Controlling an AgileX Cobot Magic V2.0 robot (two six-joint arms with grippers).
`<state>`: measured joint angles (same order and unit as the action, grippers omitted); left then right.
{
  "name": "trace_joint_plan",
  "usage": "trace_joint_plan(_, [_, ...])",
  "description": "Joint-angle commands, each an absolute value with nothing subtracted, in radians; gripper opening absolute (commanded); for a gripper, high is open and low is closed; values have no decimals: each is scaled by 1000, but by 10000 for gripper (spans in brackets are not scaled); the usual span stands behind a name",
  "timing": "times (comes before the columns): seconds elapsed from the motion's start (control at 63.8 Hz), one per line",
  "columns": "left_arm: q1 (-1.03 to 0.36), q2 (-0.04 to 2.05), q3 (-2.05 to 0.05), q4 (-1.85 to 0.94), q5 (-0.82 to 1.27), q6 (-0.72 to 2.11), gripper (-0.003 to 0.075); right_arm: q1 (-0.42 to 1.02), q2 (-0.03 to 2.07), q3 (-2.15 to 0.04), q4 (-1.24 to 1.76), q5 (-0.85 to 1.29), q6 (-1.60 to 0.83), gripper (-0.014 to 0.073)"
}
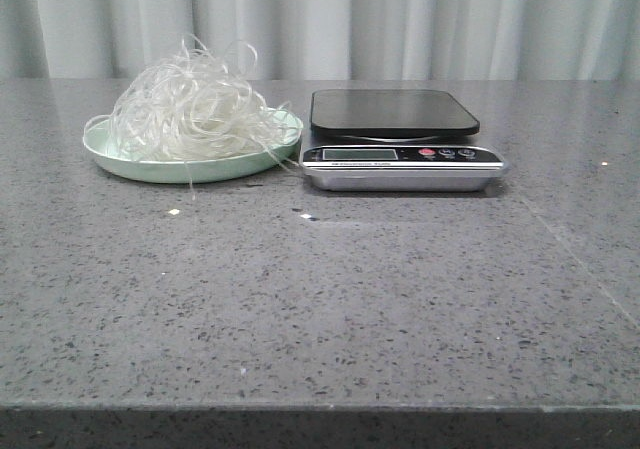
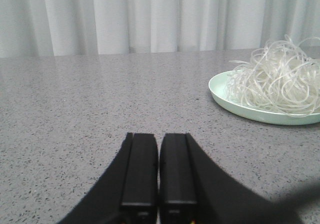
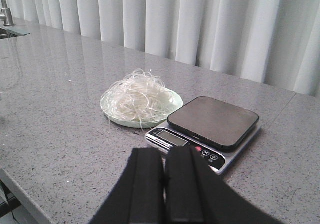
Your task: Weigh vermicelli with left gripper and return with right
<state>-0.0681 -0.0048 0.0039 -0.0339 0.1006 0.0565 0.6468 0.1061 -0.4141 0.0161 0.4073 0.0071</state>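
Front view: loose fluffy tangle of thin translucent whitish vermicelli strands (image 1: 193,104) heaped on shallow mint-green round plate (image 1: 120,161), left of centre on grey speckled stone tabletop (image 1: 330,299). A few strands spilling over plate rim toward the front and right. Just beside plate on its right: kitchen scale with flat black weighing platform (image 1: 393,112) on silver base (image 1: 404,167); small display and round red and dark buttons on front strip of base. Platform bare. Plate rim and scale base very close; touching or not, cannot tell. Small pale crumbs (image 1: 174,212) on tabletop in front of plate. Pale pleated curtain (image 1: 400,19) behind table. No arm visible in this view.

Left wrist view: left gripper (image 2: 159,194) low over bare tabletop, black fingers (image 2: 139,169) pressed together, clenched on nothing. Plate with vermicelli (image 2: 277,82) well apart from fingertips, untouched.

Right wrist view: right gripper (image 3: 164,189) raised above table, black fingers (image 3: 181,184) side by side with no gap, clenched, empty. Scale base (image 3: 172,139) near fingertips in frame but not touched; platform (image 3: 214,121) and plate (image 3: 172,107) with vermicelli (image 3: 137,94) beyond it. Metal fixture (image 3: 6,14) at far table edge, too small to identify.

Vermicelli location: on plate, not on scale.
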Motion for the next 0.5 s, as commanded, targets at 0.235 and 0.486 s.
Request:
trace_joint_plan(0.235, [-68,-26,10,-34,21,56,134,505,120,-388,7,269,0,169])
trace_joint_plan(0.486, [-68,-24,10,-34,21,56,134,139,120,-280,32,152,0,169])
